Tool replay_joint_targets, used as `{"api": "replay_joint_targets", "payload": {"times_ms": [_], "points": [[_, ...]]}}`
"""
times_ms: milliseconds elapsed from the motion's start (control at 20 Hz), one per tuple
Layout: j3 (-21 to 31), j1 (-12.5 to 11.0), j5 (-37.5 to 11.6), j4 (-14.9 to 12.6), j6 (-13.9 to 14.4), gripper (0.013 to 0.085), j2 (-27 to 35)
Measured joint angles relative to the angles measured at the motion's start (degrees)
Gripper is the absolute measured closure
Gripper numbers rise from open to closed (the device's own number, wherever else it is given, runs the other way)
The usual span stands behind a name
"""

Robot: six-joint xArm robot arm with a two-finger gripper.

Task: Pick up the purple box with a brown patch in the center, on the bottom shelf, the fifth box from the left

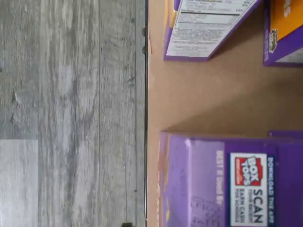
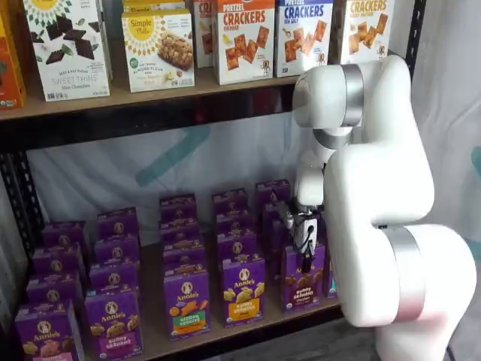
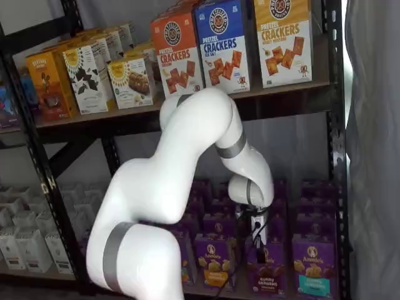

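The purple box with the dark brown "bunny grahams" band stands upright in the front row of the bottom shelf; it also shows in a shelf view. My gripper hangs just above and in front of its top edge, also seen in a shelf view. Only dark fingers and a cable show, with no plain gap. The wrist view shows the shelf board and a purple carton top with a Box Tops label; I cannot tell which carton it is.
A yellow-band carton stands left of the purple box and a teal-band carton right of it. More purple cartons fill the rows behind. The black rack post is at the right. Cracker boxes stand on the higher board. Grey floor lies before the shelf edge.
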Motion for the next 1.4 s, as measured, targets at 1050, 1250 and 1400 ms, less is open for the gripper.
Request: {"api": "replay_joint_targets", "payload": {"times_ms": [1050, 1250, 1400], "points": [[2.9, 0.7, -2.2, -1.1, 1.6, 0.0530, -1.5], [3.3, 0.7, -2.4, -1.0, 1.6, 0.0610, -1.7], [3.6, 0.7, -2.7, -1.0, 1.5, 0.0610, -1.8]]}}
